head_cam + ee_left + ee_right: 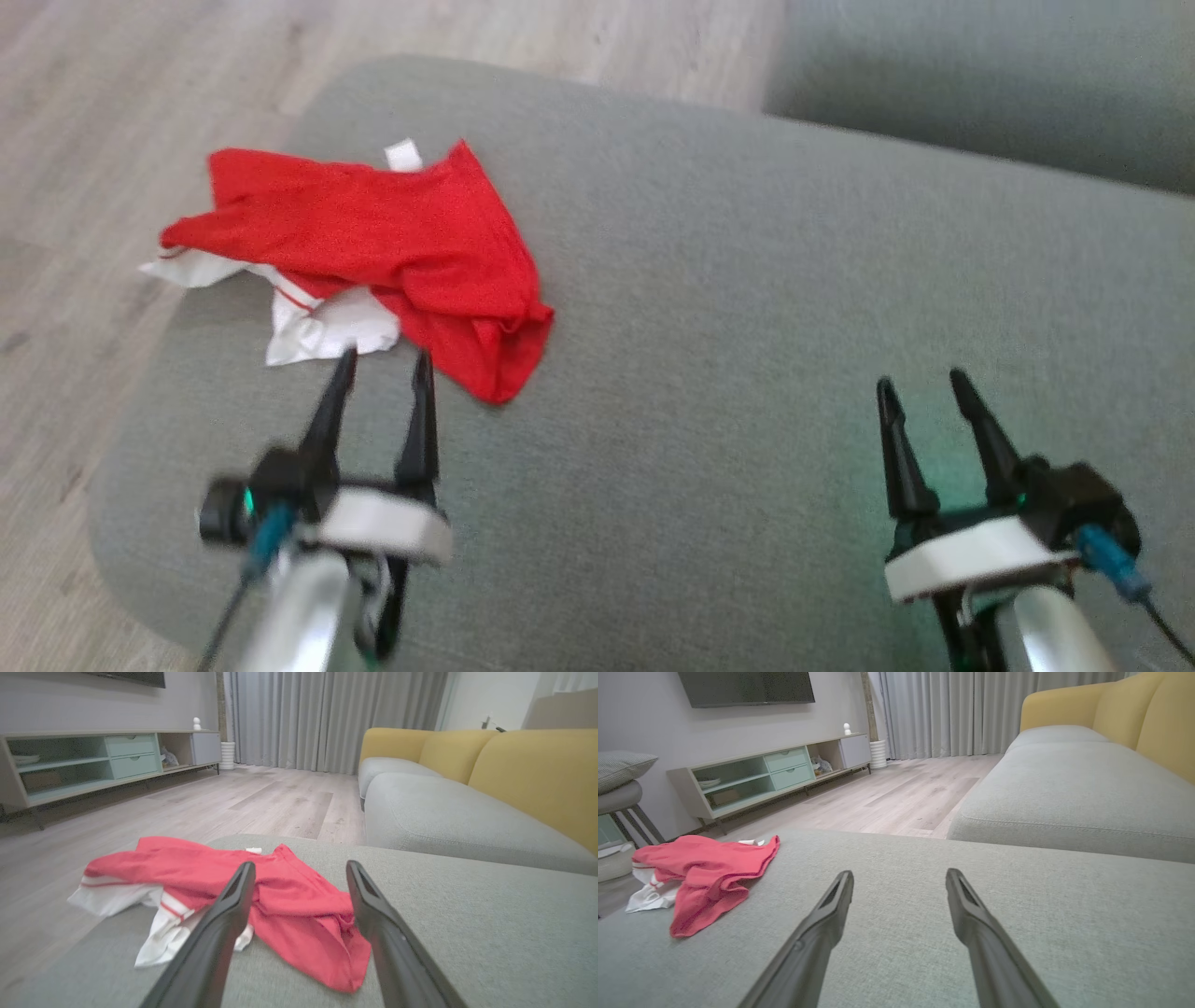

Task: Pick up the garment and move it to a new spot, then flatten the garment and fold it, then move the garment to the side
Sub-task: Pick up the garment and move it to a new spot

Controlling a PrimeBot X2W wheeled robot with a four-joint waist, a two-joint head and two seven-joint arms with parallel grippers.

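Spread, the left gripper [385, 366] is held near the crumpled red-and-white fabric garment [401, 243]; the right gripper [921, 387], likewise spread, is held well apart. The garment is laid on the left of the grey upholstered cushion [747, 308], long axis slanted far-left to near-right, a red corner pointed at the robot. Beyond, pale wooden floor [140, 75] is seen.

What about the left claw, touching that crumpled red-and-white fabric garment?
Cannot tell. Head view: left gripper fingertip overlaps the garment at its white edge; height unclear.
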